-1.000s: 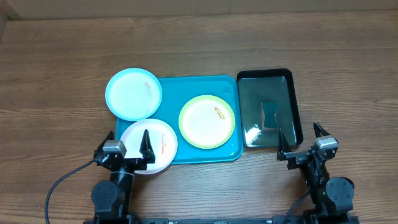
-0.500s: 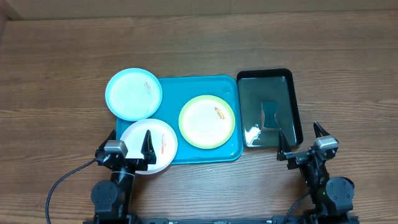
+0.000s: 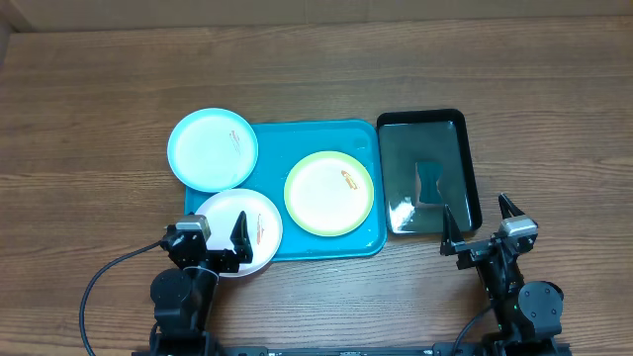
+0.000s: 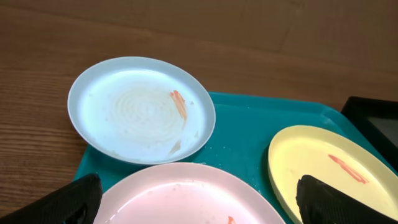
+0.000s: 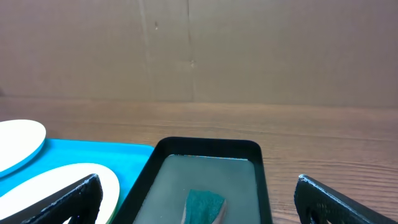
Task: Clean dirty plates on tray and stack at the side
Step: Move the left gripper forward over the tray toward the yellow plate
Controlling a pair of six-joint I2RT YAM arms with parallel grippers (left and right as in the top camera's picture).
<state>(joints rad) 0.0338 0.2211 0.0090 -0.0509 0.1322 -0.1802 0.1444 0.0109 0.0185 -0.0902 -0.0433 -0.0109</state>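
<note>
The turquoise tray (image 3: 326, 138) lies mid-table. A light blue plate (image 3: 212, 148) with an orange-red smear overlaps its far left corner. A white plate (image 3: 237, 222) with a smear overhangs its near left corner. A yellow-green-rimmed plate (image 3: 328, 193) with a smear lies inside the tray. My left gripper (image 3: 214, 237) is open and empty, fingers spread over the white plate's near edge. The left wrist view shows the blue plate (image 4: 141, 108), white plate (image 4: 180, 196), yellow-green plate (image 4: 329, 168) and tray (image 4: 242, 137). My right gripper (image 3: 479, 225) is open and empty at the table's near right.
A narrower black tray (image 3: 428, 119) holding water and a teal sponge (image 3: 430, 182) stands right of the turquoise tray; it also shows in the right wrist view (image 5: 205, 149) with the sponge (image 5: 204, 205). Bare wooden table surrounds everything. A cardboard wall stands at the back.
My left gripper has lowered slightly and turned over the white plate's near edge. The right arm and the plates have not moved.
</note>
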